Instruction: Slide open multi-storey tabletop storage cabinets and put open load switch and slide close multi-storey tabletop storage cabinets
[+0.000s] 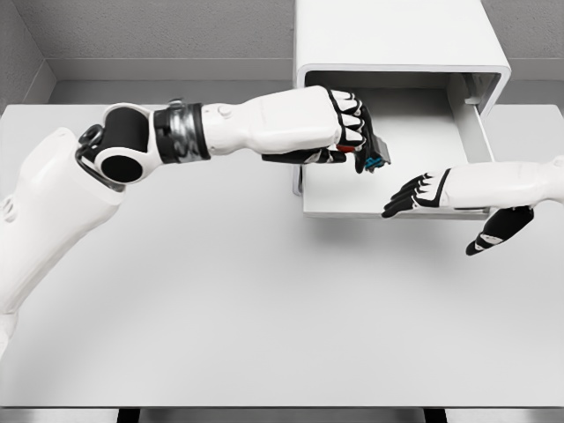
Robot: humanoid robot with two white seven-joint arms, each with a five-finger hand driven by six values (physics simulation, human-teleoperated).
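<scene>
A broad, matte white tabletop (pixel 264 308) fills most of what I see, smooth and bare-looking, with grey, faintly speckled walls behind it. At the far edge stands the storage cabinet (pixel 401 40), a glossy white box with softly rounded corners. Its drawer (pixel 352 198) is pulled out toward me, a shallow rectangular tray with thin white walls and a flat pale floor, shadowed under the cabinet's overhang.

The left arm reaches in from the left, thick and white with hard plastic-looking shells, a black ball-like elbow joint and a ribbed metallic collar next to it. Its left hand (pixel 351 132) is curled tight, white knuckle plates over black finger segments, and it grips the load switch (pixel 374 156), a small blocky dark piece with a touch of red and a teal-blue end. The switch hangs over the open drawer, near its left side, held above the drawer floor; whether it touches the floor I cannot tell.

The right arm comes in from the right edge, low across the drawer's front right corner. Its right hand (pixel 441 198) is loose, holding nothing: the fingers (pixel 404 196) stretch out flat toward the left over the drawer's front lip, black-tipped with white bands, while the thumb (pixel 498 231) droops down and away over the tabletop. The two hands are apart, the switch between them and closer to the left one.
</scene>
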